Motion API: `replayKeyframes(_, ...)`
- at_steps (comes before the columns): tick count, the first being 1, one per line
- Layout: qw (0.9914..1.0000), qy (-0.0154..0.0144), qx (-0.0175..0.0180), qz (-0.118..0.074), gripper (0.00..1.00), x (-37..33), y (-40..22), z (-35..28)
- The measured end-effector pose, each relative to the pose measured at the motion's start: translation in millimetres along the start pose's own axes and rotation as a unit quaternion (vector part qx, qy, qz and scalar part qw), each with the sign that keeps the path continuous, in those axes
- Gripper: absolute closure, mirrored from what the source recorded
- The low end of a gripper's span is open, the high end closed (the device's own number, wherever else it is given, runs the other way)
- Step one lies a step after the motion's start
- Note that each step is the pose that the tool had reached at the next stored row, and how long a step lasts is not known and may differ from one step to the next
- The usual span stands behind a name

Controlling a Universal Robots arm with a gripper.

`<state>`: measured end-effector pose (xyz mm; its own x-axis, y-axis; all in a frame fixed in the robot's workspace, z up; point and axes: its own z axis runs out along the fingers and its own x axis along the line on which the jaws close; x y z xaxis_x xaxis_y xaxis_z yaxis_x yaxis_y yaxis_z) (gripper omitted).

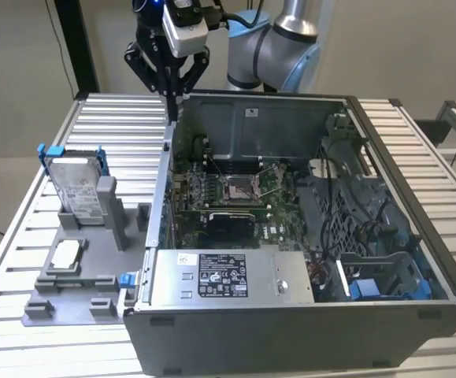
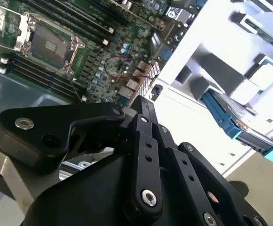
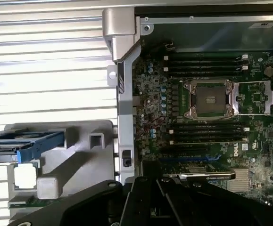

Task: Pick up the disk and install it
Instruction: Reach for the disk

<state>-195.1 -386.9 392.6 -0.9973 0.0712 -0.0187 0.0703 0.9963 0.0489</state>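
1. A slatted metal worktop (image 1: pixel 101 118) carries everything.
2. An open computer case (image 1: pixel 291 331) lies on it, with its motherboard (image 1: pixel 235 189) exposed.
3. The arm (image 1: pixel 279 47) reaches in from behind the case and points its hand downward.
4. A grey stand (image 1: pixel 94 287) sits just beside the case, on the exterior view's left.
5. The disk (image 1: pixel 76 185) is silver with a white label and a blue frame. It stands on edge in that stand.
6. The hand (image 1: pixel 169 102) hovers over the case's far corner, fingers pressed together, empty, well apart from the disk.

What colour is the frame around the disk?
The frame of the disk is blue; the exterior view shows it best.
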Motion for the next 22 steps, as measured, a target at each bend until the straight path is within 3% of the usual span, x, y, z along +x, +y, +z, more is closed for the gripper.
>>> replayKeyframes(14,1.0,0.0,-0.0003,0.0,1.0,41.0,4.0,-0.1)
replayKeyframes(22,1.0,0.0,-0.0005,0.0,1.0,63.7,3.2,0.3)
